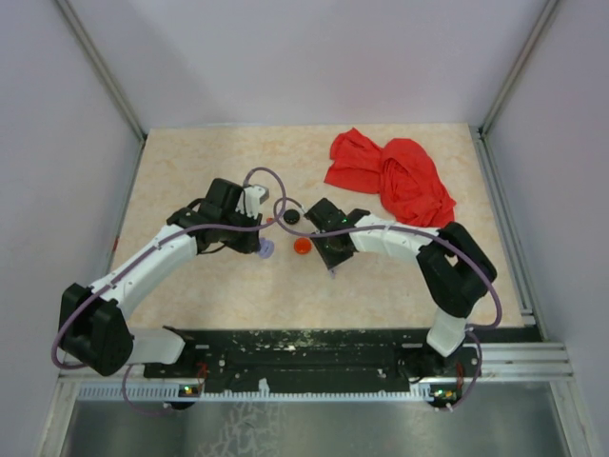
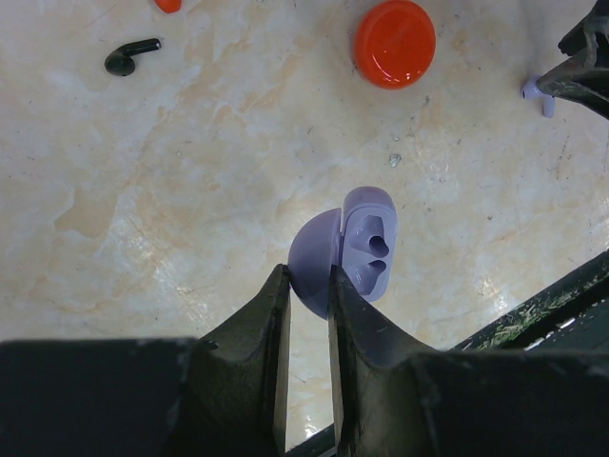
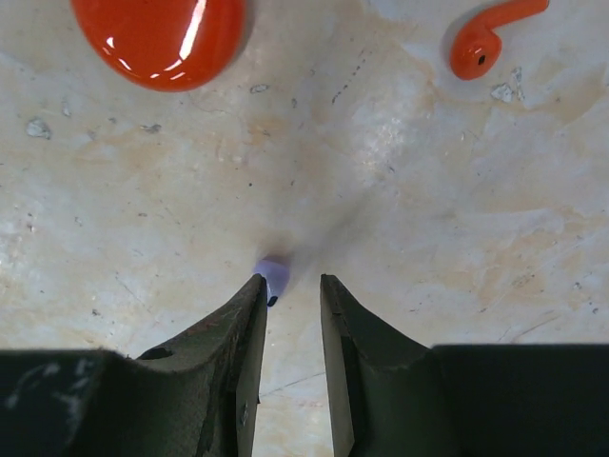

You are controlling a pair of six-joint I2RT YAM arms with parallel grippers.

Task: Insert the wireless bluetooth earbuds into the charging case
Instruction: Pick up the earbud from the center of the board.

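My left gripper point(image 2: 306, 271) is shut on the lid of an open lavender charging case point(image 2: 366, 243), which is held above the table with two empty slots showing. It also shows in the top view point(image 1: 266, 249). My right gripper point(image 3: 290, 278) is open, low over the table, with a lavender earbud point(image 3: 274, 277) at its left fingertip, not between the jaws. That earbud also shows in the left wrist view point(image 2: 538, 92). A black earbud point(image 2: 131, 55) lies apart. A small round black puck point(image 1: 291, 217) sits between the arms.
A closed red disc point(image 1: 302, 246) lies beside the lavender case and shows in both wrist views point(image 2: 394, 43) point(image 3: 157, 38). An orange earbud point(image 3: 485, 36) lies near it. A red cloth point(image 1: 390, 176) is bunched at the back right.
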